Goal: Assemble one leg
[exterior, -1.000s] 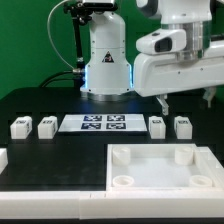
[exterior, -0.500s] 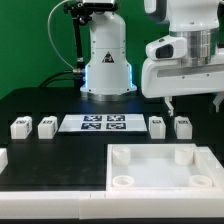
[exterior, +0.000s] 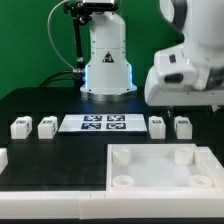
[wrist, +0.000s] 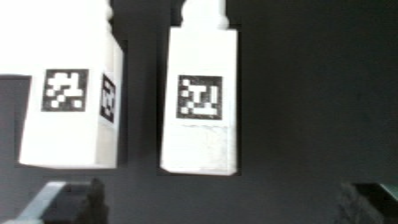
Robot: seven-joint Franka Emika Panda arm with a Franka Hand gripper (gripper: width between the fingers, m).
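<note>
Two white legs with tags stand side by side at the exterior view's right, one (exterior: pixel 157 125) beside the other (exterior: pixel 183 125). In the wrist view they lie below the camera, one leg (wrist: pixel 201 100) near the middle and the other (wrist: pixel 71 105) beside it. My gripper (wrist: pixel 222 205) is open and empty, and its dark fingers (wrist: pixel 68 202) show only at the picture's corners. In the exterior view the gripper (exterior: pixel 190 103) hangs above these two legs, apart from them. Two more legs (exterior: pixel 19 127) (exterior: pixel 46 126) stand at the exterior view's left.
The marker board (exterior: pixel 104 123) lies between the two pairs of legs. The large white tabletop (exterior: pixel 150 182) with round corner sockets lies in front. The robot base (exterior: pixel 107 60) stands behind. A white part (exterior: pixel 2 158) shows at the left edge.
The arm's hand has moved toward the exterior view's right and turned, now over the right pair of legs. The legs, the tabletop and the marker board have not moved.
</note>
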